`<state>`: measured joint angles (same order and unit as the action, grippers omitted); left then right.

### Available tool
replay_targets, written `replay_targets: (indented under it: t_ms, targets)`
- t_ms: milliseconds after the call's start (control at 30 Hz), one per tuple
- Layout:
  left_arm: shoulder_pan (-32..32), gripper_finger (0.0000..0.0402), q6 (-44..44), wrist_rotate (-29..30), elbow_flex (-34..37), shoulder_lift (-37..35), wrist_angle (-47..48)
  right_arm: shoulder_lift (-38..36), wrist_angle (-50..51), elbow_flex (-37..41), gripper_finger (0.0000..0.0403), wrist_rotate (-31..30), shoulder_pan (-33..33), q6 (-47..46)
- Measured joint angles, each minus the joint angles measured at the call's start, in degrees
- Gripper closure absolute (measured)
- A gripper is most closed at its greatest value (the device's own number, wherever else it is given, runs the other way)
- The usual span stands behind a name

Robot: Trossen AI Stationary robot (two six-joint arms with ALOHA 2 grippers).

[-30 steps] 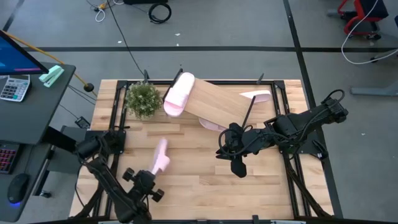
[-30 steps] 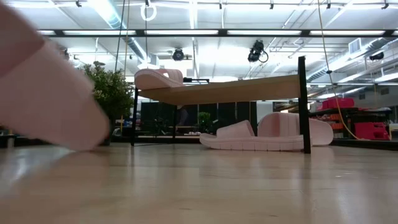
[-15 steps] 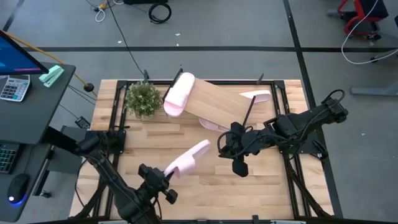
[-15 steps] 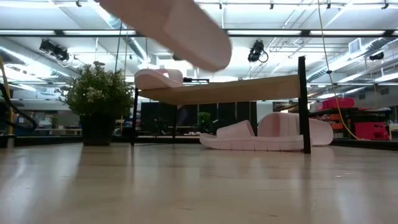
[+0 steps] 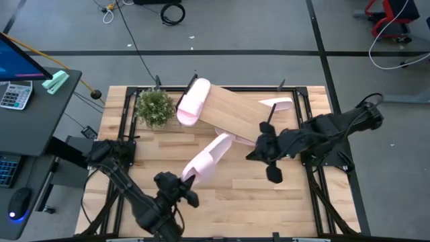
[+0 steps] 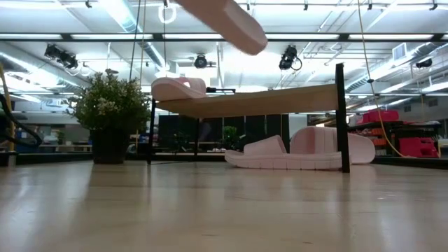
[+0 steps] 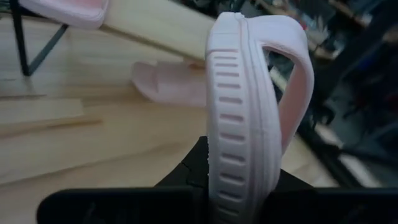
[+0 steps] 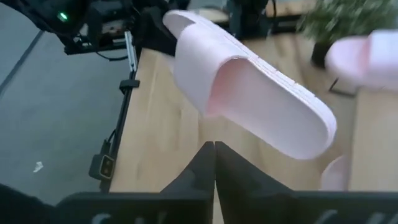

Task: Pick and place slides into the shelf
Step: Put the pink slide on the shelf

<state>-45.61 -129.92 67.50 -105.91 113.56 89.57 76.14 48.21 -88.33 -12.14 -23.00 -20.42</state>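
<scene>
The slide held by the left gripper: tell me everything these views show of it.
The held slide is light pink, smooth and foam-like, with a ribbed sole edge and one wide strap band arching over it. The left gripper clamps one end of it, so it hangs in the air above the tabletop, tilted, its free end pointing toward the shelf. Only the gripper touches it. The right gripper waits nearby with its fingers shut.

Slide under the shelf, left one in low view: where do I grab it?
Probably take the slide by its raised strap, coming in low from the front of the table: it lies flat, strap up, and the shelf roofs it from above.
</scene>
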Motion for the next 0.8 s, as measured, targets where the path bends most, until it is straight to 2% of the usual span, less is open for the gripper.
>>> replay_targets:
  t_ms: [67, 167, 200, 533, 700, 800]
  targets:
    - [1.3, 0.0359, 0.0, 2.4, 0.0, 0.0, -2.3, -1.6, 0.2, 0.0, 0.0398, -0.6, 0.0, 1.8]
    - [2.9, 0.0359, 1.3, 11.1, 0.0, 0.0, -6.7, -4.0, 0.9, 0.0, 0.0393, -2.0, 0.0, 4.2]
    - [3.8, 0.0359, 1.7, 12.2, 0.0, -0.1, -8.9, -4.8, 1.3, 0.0, 0.0392, -2.6, 0.0, 4.7]
    - [11.5, 0.0359, 5.0, 15.0, 0.0, 0.5, -30.1, -10.6, 7.9, 0.0, 0.0397, -2.9, 0.0, 11.4]
    - [13.7, 0.0359, 4.3, 17.6, 0.0, 0.5, -35.0, -12.0, 9.4, 0.0, 0.0394, -2.9, 0.0, 15.8]
    - [15.0, 0.0359, 3.1, 15.6, 0.0, 0.5, -35.8, -12.2, 9.4, 0.0, 0.0397, -3.0, 0.0, 19.9]
